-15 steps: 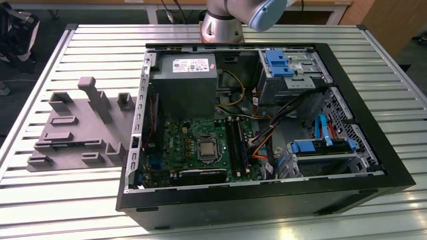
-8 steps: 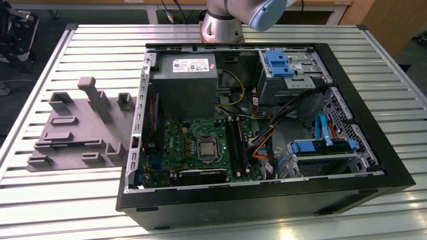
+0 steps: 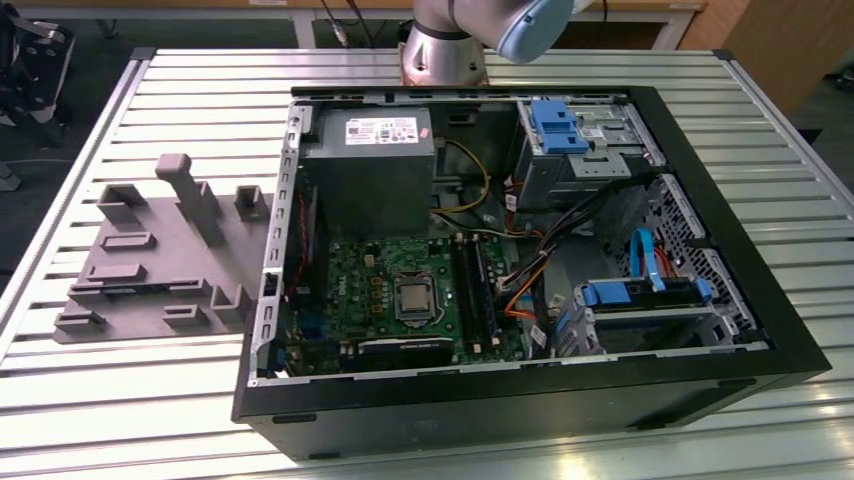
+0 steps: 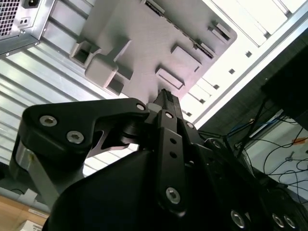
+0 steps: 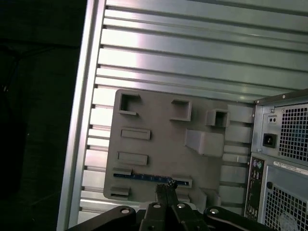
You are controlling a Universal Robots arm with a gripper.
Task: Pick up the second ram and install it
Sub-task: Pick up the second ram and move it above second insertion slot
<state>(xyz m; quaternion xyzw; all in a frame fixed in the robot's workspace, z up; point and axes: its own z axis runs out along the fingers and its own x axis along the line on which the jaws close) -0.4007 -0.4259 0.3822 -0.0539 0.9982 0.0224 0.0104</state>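
Memory stick [image 5: 144, 176]: set in a slot of the grey tray [image 5: 159, 115], beside the open computer case [image 3: 534, 250]. Gripper [image 5: 166, 186]: fingers pressed together, empty, hovering above the stick. Handling, as judged: open across the thin board, descend square to its length, and grip it mid-span.

Table [image 3: 120, 400] silver, ribbed in parallel slats; fixture tray [image 3: 134, 270] plain matte grey; computer case [image 3: 534, 410] black; motherboard [image 3: 354, 285] green; drive brackets [image 3: 553, 125] bright blue; second ram [image 5: 144, 176] dark blue strip; gripper [image 5: 165, 186] black, silver screws.
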